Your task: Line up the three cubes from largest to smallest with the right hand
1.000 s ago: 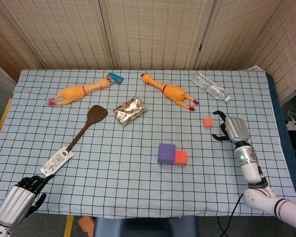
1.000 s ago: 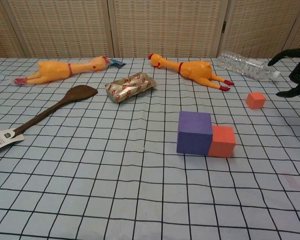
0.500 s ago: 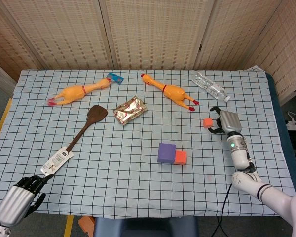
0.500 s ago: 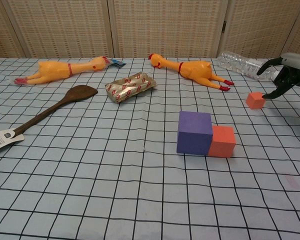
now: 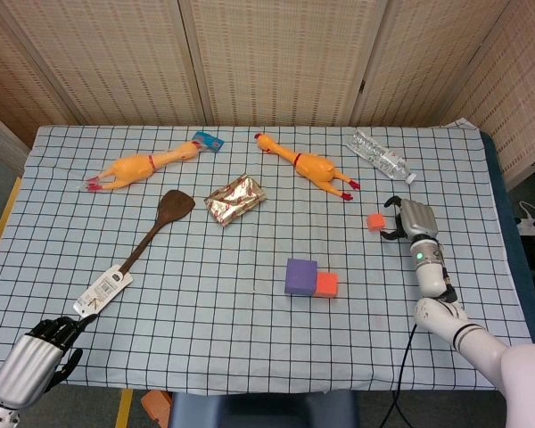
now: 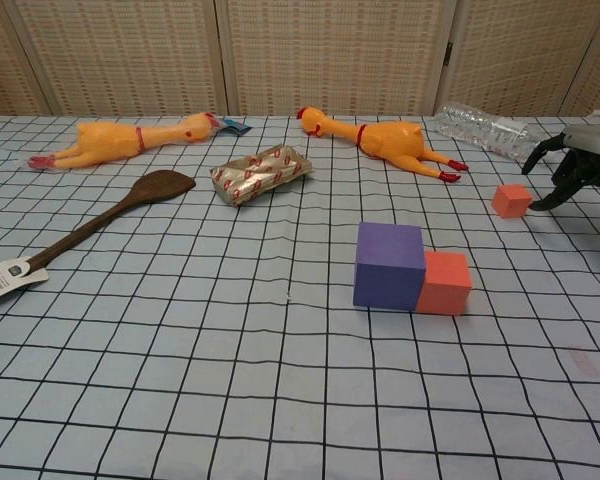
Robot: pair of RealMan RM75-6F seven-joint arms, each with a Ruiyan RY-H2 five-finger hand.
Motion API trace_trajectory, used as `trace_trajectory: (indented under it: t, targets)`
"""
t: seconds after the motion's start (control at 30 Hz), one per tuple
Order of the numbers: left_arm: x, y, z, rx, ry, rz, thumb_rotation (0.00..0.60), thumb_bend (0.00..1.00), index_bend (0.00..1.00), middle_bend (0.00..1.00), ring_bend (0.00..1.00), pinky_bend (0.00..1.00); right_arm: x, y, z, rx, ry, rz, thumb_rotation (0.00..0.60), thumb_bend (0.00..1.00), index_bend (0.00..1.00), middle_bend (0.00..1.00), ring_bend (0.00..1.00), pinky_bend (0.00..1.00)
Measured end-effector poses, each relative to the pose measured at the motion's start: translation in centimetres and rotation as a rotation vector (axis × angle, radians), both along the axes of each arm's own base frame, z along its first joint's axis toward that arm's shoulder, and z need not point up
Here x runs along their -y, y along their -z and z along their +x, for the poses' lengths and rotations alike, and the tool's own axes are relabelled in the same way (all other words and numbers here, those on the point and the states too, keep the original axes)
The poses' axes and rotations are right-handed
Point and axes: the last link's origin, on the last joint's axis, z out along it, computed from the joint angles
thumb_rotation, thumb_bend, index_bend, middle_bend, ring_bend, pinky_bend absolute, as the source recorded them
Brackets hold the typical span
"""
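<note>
The small orange cube point(image 6: 511, 200) is left loose on the tabletop point(image 6: 230, 330), just beside the right hand point(image 6: 577, 160), whose fingers point(image 6: 540, 150) are spread and empty. It should be pinched squarely, then set touching the medium cube point(image 6: 446, 282) beside the purple cube point(image 6: 389, 264).

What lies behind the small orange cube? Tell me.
Behind the small orange cube lie a clear plastic bottle and a rubber chicken's feet, apart from it. The checked cloth beneath it is bare.
</note>
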Motion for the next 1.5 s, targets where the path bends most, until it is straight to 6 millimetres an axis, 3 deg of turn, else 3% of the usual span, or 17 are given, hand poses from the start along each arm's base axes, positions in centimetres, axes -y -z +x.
trace_trajectory:
  t: [0.63, 1.0, 1.2, 1.5]
  targets:
    - [0.0, -0.1, 0.0, 0.002, 0.001, 0.002, 0.600, 0.45, 0.19, 0.40, 0.32, 0.43, 0.9, 1.6, 0.4, 0.029, -0.009, -0.004, 0.600, 0.08, 0.49, 0.92, 0.97, 0.99]
    - [0.0, 0.0, 0.0, 0.000, 0.001, 0.001, 0.600, 0.45, 0.19, 0.40, 0.32, 0.43, 0.5, 1.5, 0.9, 0.080, -0.040, -0.026, 0.600, 0.08, 0.56, 0.92, 0.97, 0.99]
    - [0.1, 0.0, 0.0, -0.003, 0.006, -0.002, 0.600, 0.45, 0.19, 0.40, 0.32, 0.43, -1.3, 1.3, 2.4, 0.164, -0.094, 0.008, 0.600, 0.08, 0.57, 0.92, 0.97, 0.99]
    - [0.1, 0.0, 0.1, -0.001, 0.009, -0.003, 0.600, 0.45, 0.19, 0.40, 0.32, 0.43, -6.9, 0.7, 4.4, 0.218, -0.185, 0.117, 0.600, 0.08, 0.57, 0.92, 0.97, 0.99]
